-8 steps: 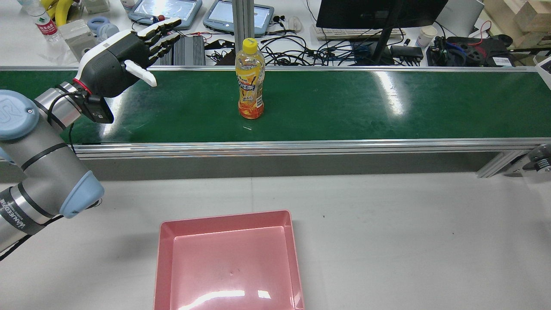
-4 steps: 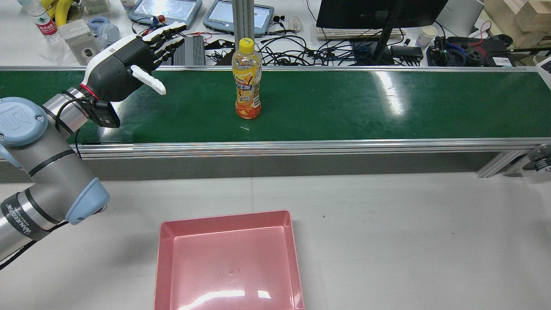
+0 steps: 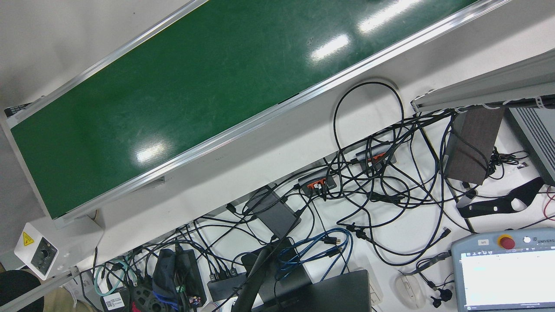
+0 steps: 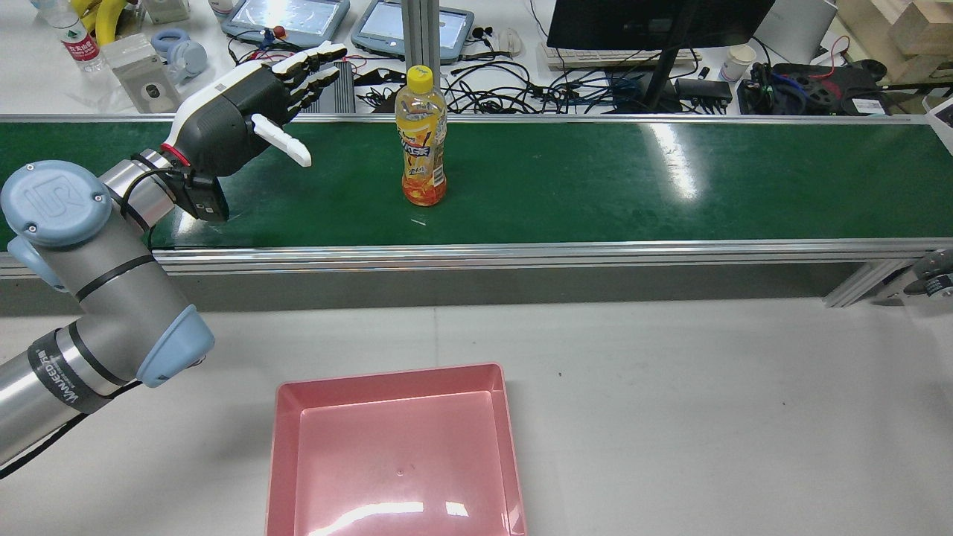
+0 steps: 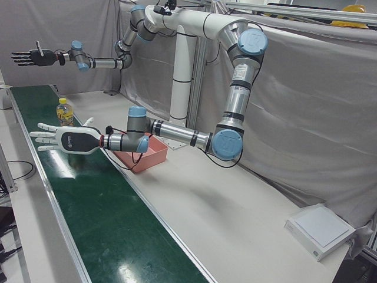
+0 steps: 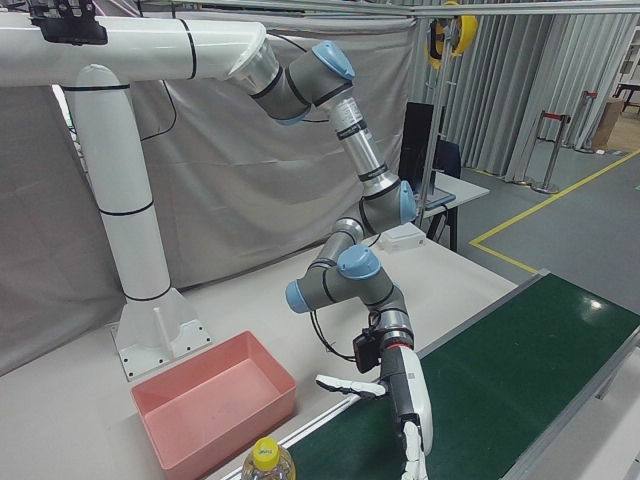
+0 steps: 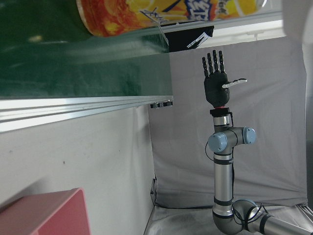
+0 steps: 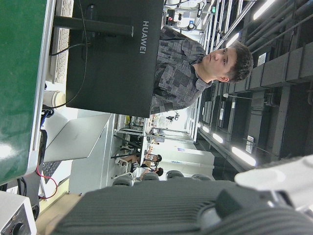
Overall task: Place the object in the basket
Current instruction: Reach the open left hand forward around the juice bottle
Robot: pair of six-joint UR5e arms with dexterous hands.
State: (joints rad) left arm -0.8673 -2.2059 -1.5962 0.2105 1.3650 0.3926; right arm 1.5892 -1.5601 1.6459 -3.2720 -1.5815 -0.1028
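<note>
A yellow-capped bottle of orange drink [image 4: 422, 141] stands upright on the green conveyor belt [image 4: 670, 179]. My left hand [image 4: 246, 119] hovers over the belt to the bottle's left, open with fingers spread, a gap between them. The left-front view shows that hand [image 5: 65, 138] flat above the belt, short of the bottle [image 5: 65, 112]. The left hand view catches the bottle's lower part [image 7: 166, 14] close by. The pink basket [image 4: 394, 454] sits empty on the white table, nearer than the belt. My right hand [image 5: 32, 57] is raised high and far off, open, holding nothing.
Beyond the belt lies a cluttered desk with a monitor [image 4: 655, 22], tablets and cables [image 3: 368, 186]. The belt's aluminium rail [image 4: 521, 253] runs between belt and table. A person [image 8: 195, 63] shows behind the monitor in the right hand view.
My left hand has moved right along the belt toward the bottle, staying open. The bottle has drifted slightly left on the belt.
</note>
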